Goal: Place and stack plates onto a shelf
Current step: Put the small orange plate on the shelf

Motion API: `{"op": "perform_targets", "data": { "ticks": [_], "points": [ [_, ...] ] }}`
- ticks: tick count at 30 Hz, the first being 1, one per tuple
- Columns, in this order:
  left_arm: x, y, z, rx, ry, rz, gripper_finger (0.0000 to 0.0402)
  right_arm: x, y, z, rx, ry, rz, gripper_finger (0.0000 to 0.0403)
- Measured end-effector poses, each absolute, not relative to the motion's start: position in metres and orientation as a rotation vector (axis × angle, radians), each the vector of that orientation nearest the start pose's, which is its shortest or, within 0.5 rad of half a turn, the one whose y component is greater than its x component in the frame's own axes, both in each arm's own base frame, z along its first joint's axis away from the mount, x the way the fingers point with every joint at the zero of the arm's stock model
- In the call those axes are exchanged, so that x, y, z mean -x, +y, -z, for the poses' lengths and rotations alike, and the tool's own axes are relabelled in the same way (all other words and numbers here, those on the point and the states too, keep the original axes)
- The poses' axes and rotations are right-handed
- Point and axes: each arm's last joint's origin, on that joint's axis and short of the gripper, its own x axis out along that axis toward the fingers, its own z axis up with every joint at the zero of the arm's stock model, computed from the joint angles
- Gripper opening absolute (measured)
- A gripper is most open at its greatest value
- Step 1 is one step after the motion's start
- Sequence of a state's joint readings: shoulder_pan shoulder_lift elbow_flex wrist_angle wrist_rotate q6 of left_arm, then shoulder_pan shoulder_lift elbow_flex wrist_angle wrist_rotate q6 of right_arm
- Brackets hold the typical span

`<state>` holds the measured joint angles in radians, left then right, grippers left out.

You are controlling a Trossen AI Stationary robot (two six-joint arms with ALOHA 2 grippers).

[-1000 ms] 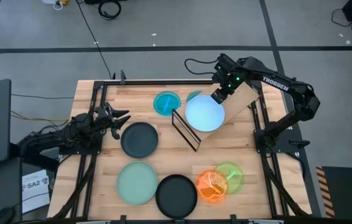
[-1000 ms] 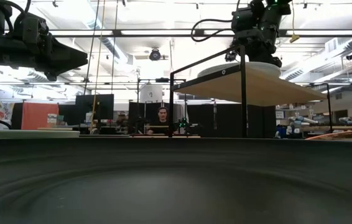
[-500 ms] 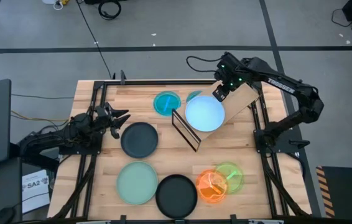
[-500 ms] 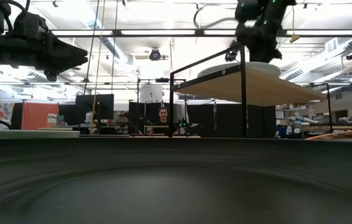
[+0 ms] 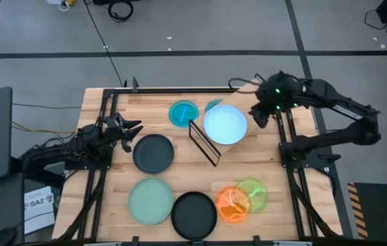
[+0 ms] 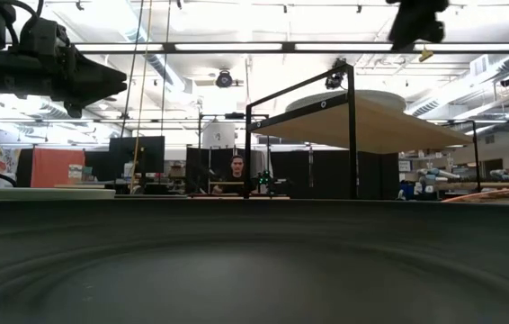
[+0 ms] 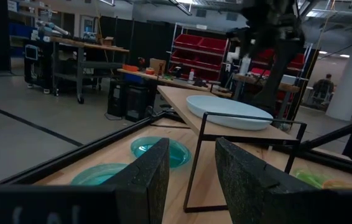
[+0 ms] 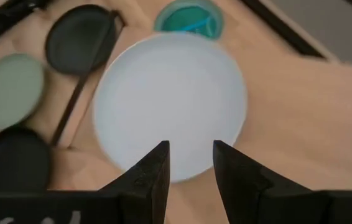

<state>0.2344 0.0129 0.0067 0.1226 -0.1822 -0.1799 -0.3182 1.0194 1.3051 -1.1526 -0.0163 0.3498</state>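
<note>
The light blue plate is seen lying flat on the shelf, a light wooden board on a black wire frame standing at the far right of the table; no gripper touches it. The right gripper hangs above the shelf just right of that plate, its fingers spread and pinching nothing. The left gripper is held at the left side of the table, beside the near black plate, its fingers likewise parted and empty.

Still on the tabletop are found a teal plate at the far side left of the shelf, a mint green plate and a second black plate at the near edge, and an orange plate overlapped with a lime green plate at the near right.

The plates are judged light, stiff and thin, of smooth plastic, so a slippery surface is to be expected; little fragility is likely. A hold is best taken at the raised rim, one finger under and one over; the flat middle offers nothing to pinch. The overlapped pair may shift together when one is lifted.
</note>
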Motion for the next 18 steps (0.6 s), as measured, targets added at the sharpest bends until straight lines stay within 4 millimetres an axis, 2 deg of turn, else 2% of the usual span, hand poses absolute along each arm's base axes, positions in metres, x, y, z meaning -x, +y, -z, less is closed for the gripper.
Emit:
{"op": "perform_targets", "data": {
  "ticks": [8,18],
  "points": [
    [-0.093,0.028,-0.176,0.168,-0.152,-0.405,0.0137,-0.141,-0.021,-0.353,-0.588,0.818,0.368,0.0128],
    [-0.093,0.028,-0.176,0.166,-0.152,-0.405,0.0137,-0.159,0.016,-0.310,-0.625,0.815,0.177,0.0128]
  ]
}}
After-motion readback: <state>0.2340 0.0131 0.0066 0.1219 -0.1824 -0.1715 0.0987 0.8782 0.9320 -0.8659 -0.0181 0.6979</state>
